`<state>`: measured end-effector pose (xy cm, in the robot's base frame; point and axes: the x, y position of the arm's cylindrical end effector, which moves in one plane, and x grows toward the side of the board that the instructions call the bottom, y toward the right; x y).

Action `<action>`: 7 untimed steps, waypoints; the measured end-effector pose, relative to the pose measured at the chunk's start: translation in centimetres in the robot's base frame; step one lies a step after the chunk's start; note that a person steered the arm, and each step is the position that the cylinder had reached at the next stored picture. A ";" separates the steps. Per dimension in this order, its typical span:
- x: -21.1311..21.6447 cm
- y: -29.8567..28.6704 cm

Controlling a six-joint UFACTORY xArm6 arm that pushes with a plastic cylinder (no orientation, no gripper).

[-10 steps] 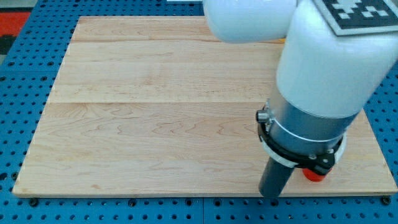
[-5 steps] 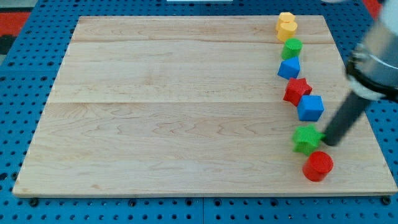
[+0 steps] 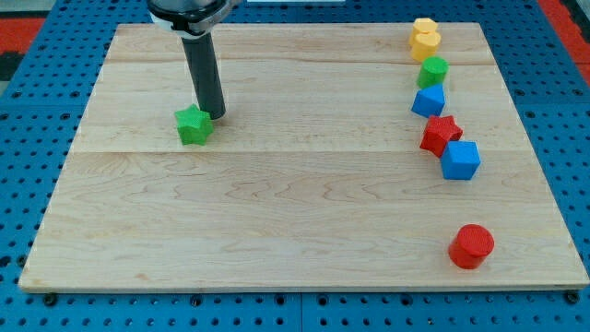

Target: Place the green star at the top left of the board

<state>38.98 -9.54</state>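
In the board's (image 3: 111, 231) upper-left quarter, though short of the corner: the green star (image 3: 194, 125), resting flat about a third of the way across from the left edge and a little above mid-height. Task judged mostly done, the star already on the proper side; left to do, a further shove up and leftward toward the corner, which looks bare and free of obstacles. A diagonal push called for, so contact needed from the star's lower right rather than its upper right.

My tip (image 3: 218, 116) down on the wood just beside the star, at its upper right, touching or very nearly so; too close to tell which. No gripper on this rod, hence nothing clasped, only pushing possible.

Star itself: small, bright green, chunky, points blunt, upright on one flat face, unobstructed.

Well apart from the star, along the right edge: two yellow blocks (image 3: 425, 39), a green block (image 3: 431, 70), a blue block (image 3: 429, 100), a red star (image 3: 441, 135), a blue cube (image 3: 460, 160), a red cylinder (image 3: 472, 245).
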 end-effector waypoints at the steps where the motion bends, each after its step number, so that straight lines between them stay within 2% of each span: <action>1: 3.2 2.5; 2: 3.7 -4.1; 4: -6.5 -12.0; 5: -2.8 -12.1; 6: -5.1 -15.6; 7: -8.7 -13.8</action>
<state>30.28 -23.35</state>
